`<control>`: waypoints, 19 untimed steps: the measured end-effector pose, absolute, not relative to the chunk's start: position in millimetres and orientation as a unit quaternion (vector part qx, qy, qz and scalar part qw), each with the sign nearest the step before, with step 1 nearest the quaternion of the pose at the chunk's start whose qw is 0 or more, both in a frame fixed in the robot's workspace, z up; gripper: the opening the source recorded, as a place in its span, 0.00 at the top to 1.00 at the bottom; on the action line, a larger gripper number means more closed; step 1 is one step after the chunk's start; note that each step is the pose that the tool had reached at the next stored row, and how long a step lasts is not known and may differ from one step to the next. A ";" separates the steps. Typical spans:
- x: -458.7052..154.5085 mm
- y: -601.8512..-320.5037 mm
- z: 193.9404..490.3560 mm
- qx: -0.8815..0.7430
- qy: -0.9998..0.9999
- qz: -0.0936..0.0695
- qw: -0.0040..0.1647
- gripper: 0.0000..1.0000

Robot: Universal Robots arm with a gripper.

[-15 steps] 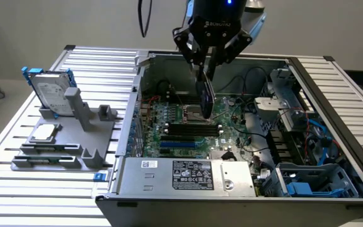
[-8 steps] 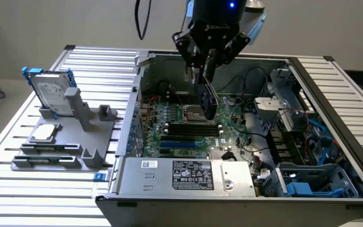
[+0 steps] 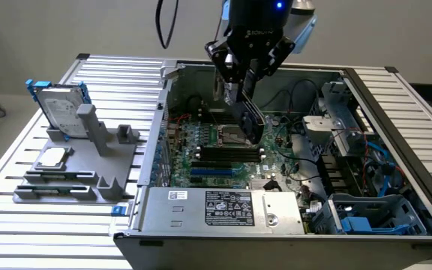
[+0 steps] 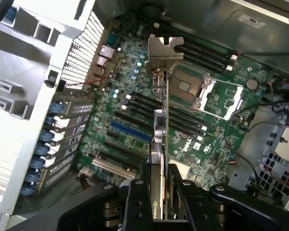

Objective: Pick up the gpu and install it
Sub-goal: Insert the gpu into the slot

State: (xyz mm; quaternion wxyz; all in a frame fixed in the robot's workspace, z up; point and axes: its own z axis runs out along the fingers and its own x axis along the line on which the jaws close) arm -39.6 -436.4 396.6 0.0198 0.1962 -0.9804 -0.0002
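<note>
Nearest in the exterior view, the slatted aluminium table (image 3: 28,236) is carrying an open computer case (image 3: 396,118), with the labelled power supply (image 3: 227,208) sitting along its front edge and a blue drive cage (image 3: 370,222) lying toward the exterior view's right. Beyond the power supply, the green motherboard (image 3: 216,160) is lying flat in the case, showing a blue expansion slot (image 3: 208,169), black memory slots (image 3: 229,153) and the open CPU socket (image 3: 227,135).

Over that board the gpu (image 3: 246,115) is hanging on edge, tilted, glossy black shroud facing the exterior view's left. The gripper (image 3: 237,84) is gripping it from above. In the wrist view the fingers (image 4: 135,197) are pinching the gpu (image 4: 160,134) from both flat sides (not spread wide, not pressed together), and the card is running away from the camera, its metal end bracket (image 4: 164,50) at the far end, above the motherboard (image 4: 130,106) and beside the CPU socket (image 4: 216,94). Whether its lower edge is touching the board I cannot tell.

To the exterior view's left, outside the case, a grey fixture (image 3: 88,169) is standing on the table, holding a silver hard drive (image 3: 58,107) with blue clips upright and a small square silver chip (image 3: 54,158) flat.
</note>
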 end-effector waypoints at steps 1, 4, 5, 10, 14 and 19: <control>-39.5 -436.4 396.4 0.206 -0.978 0.000 0.020 0.74; -39.5 -436.4 395.7 0.232 -0.973 0.001 0.020 0.74; -39.5 -436.4 395.1 0.241 -0.970 0.001 0.020 0.74; -39.5 -436.4 391.6 0.285 -0.958 0.000 0.019 0.74; -39.6 -436.4 388.9 0.319 -0.947 -0.002 0.018 0.74; -39.6 -436.4 385.6 0.362 -0.932 -0.005 0.017 0.74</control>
